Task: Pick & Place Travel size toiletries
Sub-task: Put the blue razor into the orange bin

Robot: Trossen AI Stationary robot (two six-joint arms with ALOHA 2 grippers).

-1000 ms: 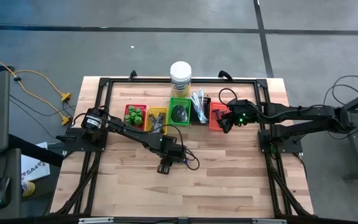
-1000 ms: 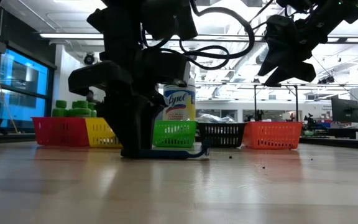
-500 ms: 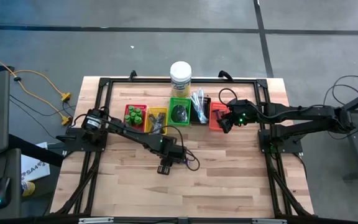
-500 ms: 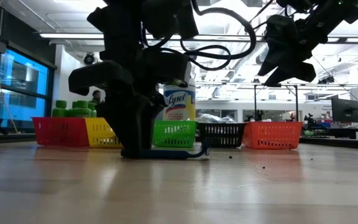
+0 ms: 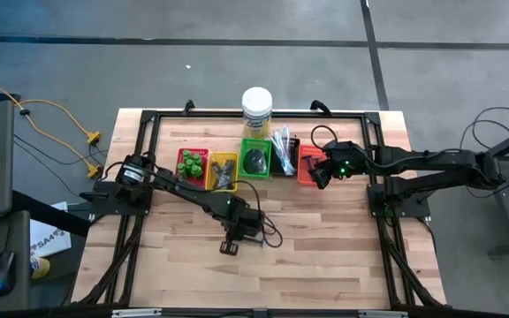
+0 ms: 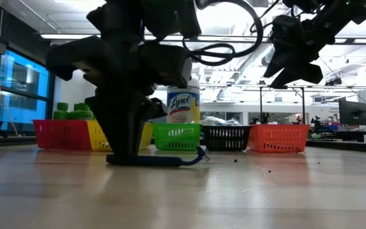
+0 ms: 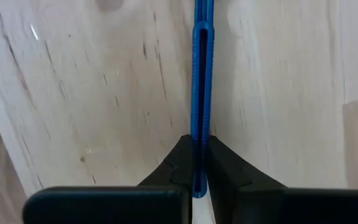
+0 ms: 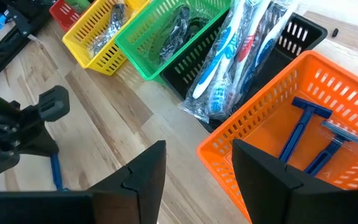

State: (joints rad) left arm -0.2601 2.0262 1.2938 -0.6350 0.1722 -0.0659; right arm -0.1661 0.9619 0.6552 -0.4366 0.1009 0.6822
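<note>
The left gripper (image 7: 199, 163) clamps a slim dark-blue plastic razor (image 7: 201, 74) flat on the pale wooden table (image 5: 325, 247). The right gripper (image 8: 194, 168), fingers apart, hovers beside the orange mesh tray (image 8: 272, 121) holding two razors.

A dark-blue razor (image 7: 201, 81) lies flat on the bare wood mid-table, handle pinched at one end, while two more razors (image 8: 316, 134) rest in the orange tray, clear-sleeved sticks (image 8: 232, 59) lean from the black one, dark shiny bundles (image 8: 179, 28) fill the green, green pots (image 5: 191, 162) the red.
</note>
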